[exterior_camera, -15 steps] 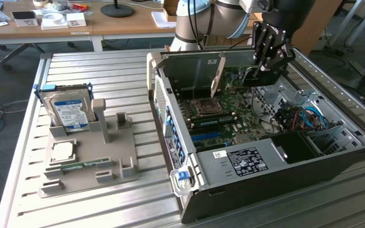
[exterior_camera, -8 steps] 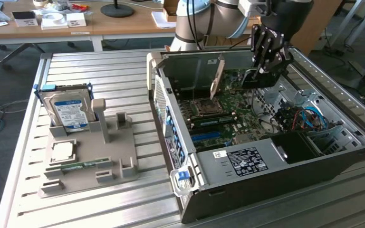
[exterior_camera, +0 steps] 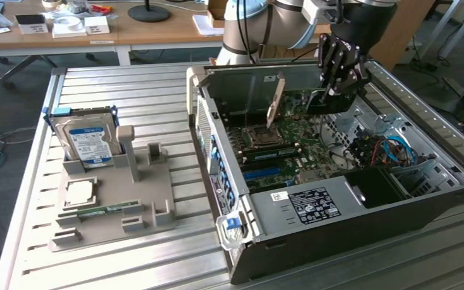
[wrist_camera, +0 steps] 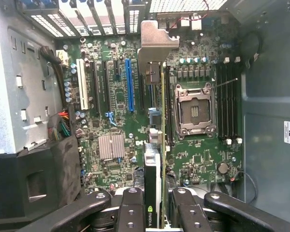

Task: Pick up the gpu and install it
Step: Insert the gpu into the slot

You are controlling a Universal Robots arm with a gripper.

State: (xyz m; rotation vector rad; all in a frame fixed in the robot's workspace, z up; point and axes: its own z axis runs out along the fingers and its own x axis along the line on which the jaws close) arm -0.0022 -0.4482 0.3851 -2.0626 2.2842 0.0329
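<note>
Slatted metal tabletop [exterior_camera: 135,84], carrying an open computer case [exterior_camera: 337,241] laid on its side, and to the exterior view's left a grey parts holder [exterior_camera: 159,199] with a blue-labelled hard drive [exterior_camera: 87,142] standing in it. Motherboard [wrist_camera: 116,96] lies exposed inside the case, its processor socket [wrist_camera: 194,108] empty. Gripper [wrist_camera: 157,212] is lowered into the case, fingers [wrist_camera: 132,212] clenched on the gpu [wrist_camera: 162,121], which is held edge-down over the board beside the socket. Silver end bracket [wrist_camera: 154,43] points toward the rear slot openings. Status: pickup done; card lined up, seating judged not complete.
</note>
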